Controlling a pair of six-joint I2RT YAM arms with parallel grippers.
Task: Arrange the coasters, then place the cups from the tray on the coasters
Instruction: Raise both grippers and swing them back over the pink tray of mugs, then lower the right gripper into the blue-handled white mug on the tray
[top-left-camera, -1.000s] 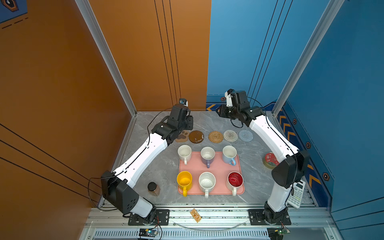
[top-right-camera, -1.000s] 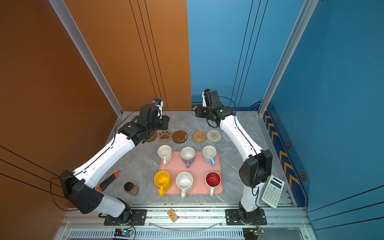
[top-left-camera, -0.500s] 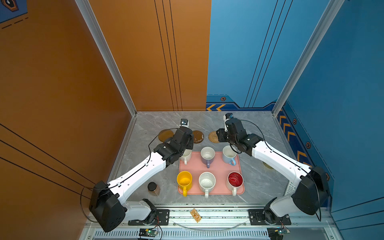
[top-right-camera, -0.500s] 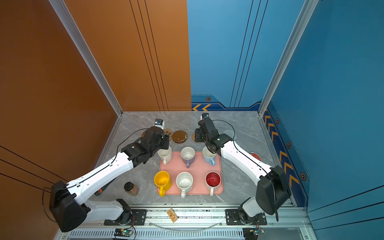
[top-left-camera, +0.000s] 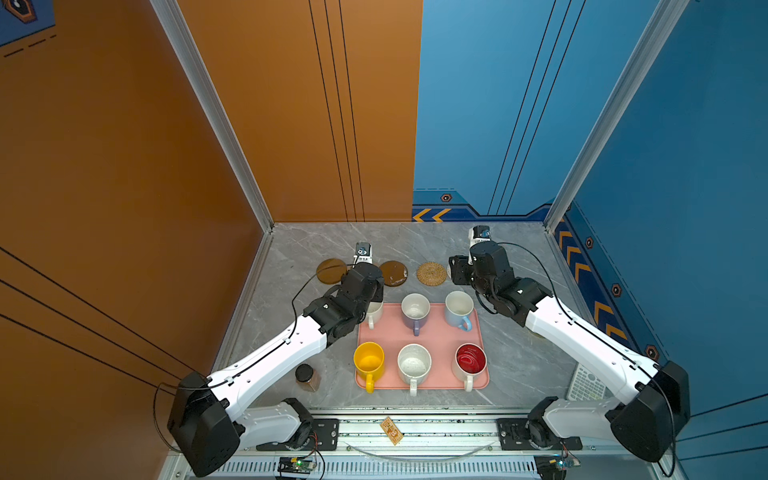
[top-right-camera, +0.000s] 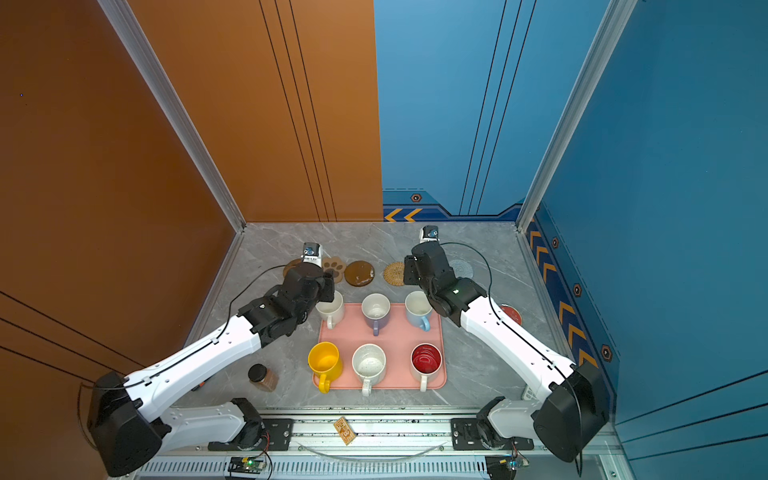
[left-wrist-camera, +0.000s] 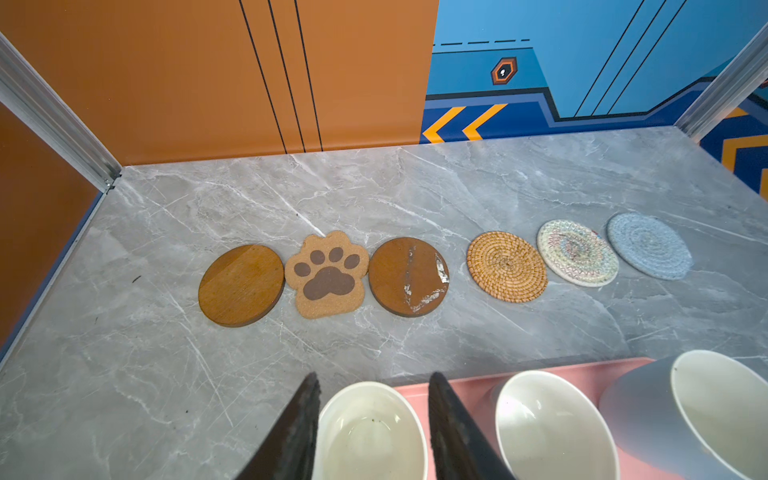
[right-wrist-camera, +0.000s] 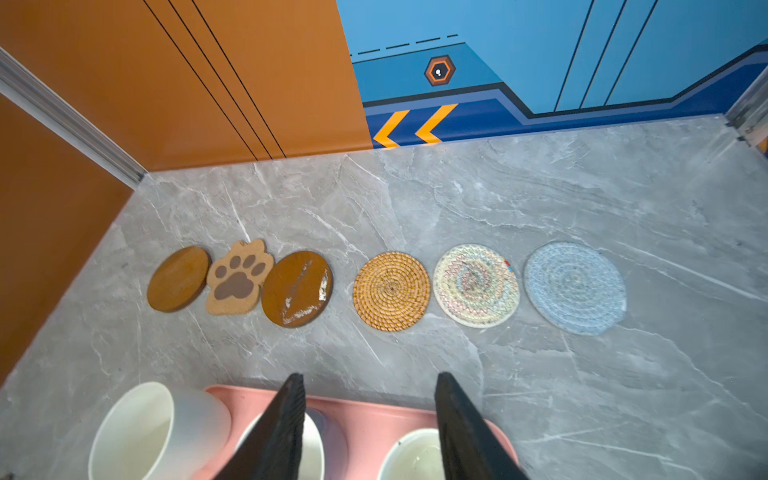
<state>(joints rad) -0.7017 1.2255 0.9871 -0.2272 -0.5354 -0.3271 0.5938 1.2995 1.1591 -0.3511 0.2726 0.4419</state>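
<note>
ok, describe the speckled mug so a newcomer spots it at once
Find the pink tray mid-table. In its row nearer the arm bases, the speckled mug stands in the middle, between the yellow mug and the red-lined mug. Only it is white with dark speckles inside.

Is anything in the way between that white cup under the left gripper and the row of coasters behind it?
Nothing visible does. Only bare table lies between the white cup and the coasters, and no coaster has anything on it.
</note>
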